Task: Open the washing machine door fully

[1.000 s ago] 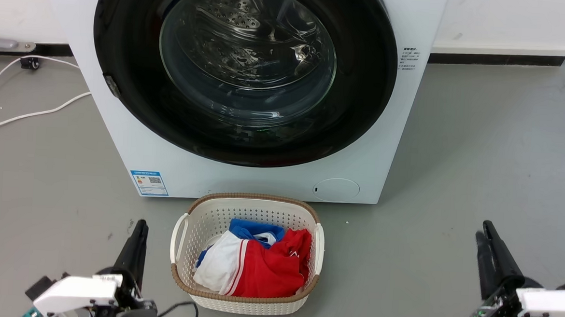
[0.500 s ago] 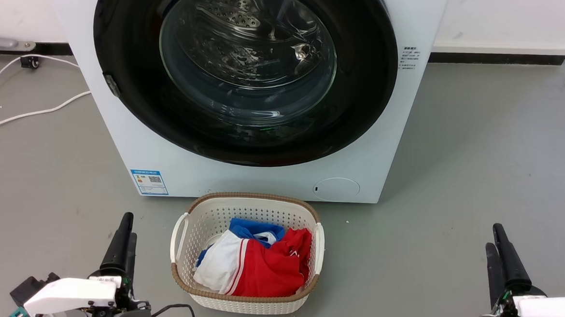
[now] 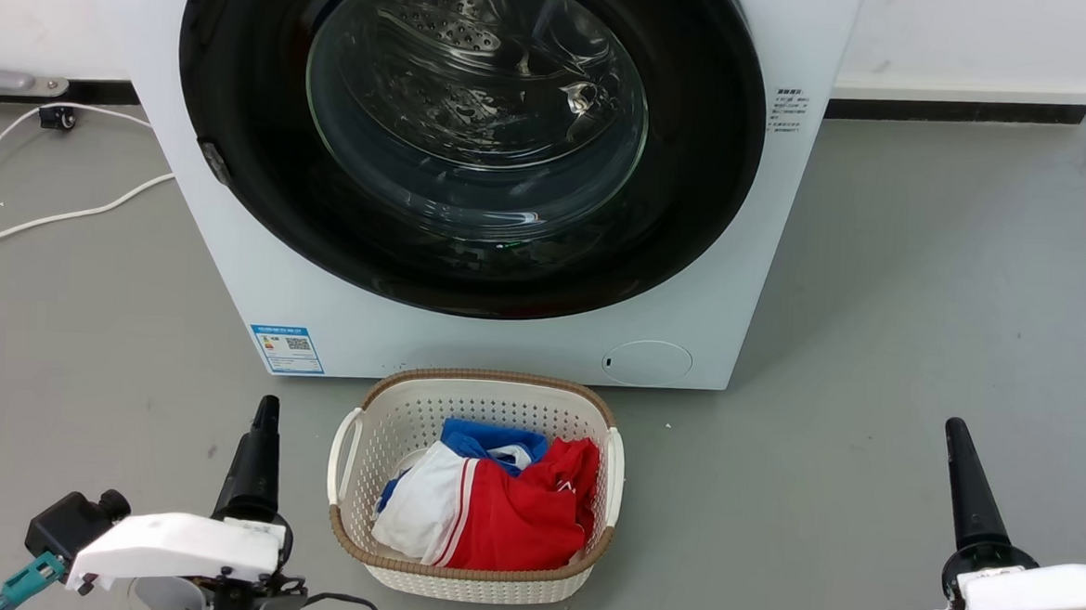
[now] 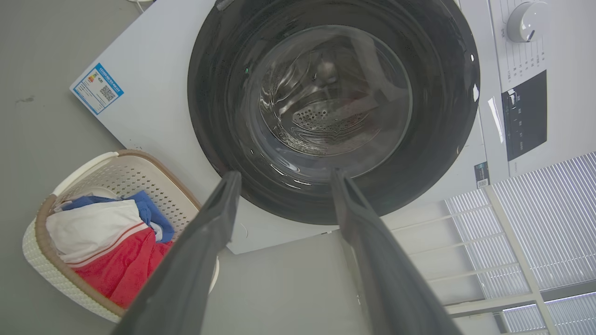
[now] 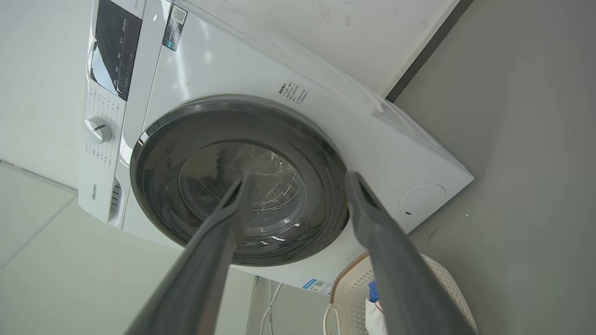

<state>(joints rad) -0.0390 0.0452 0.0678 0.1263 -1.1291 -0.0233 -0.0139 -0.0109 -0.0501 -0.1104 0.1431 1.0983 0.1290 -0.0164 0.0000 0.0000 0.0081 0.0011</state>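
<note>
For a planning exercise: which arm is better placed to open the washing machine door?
Right, probably: the metal hinge sits at the left edge of the washing machine door, so its free edge faces the right gripper.

The grey floor (image 3: 924,297) carries the white washing machine (image 3: 467,343) at 12 o'clock, a laundry basket (image 3: 488,377) (holding red, white and blue cloth (image 3: 513,517)) near it at 6 o'clock, and a white cable (image 3: 55,219) at 9 o'clock.
</note>
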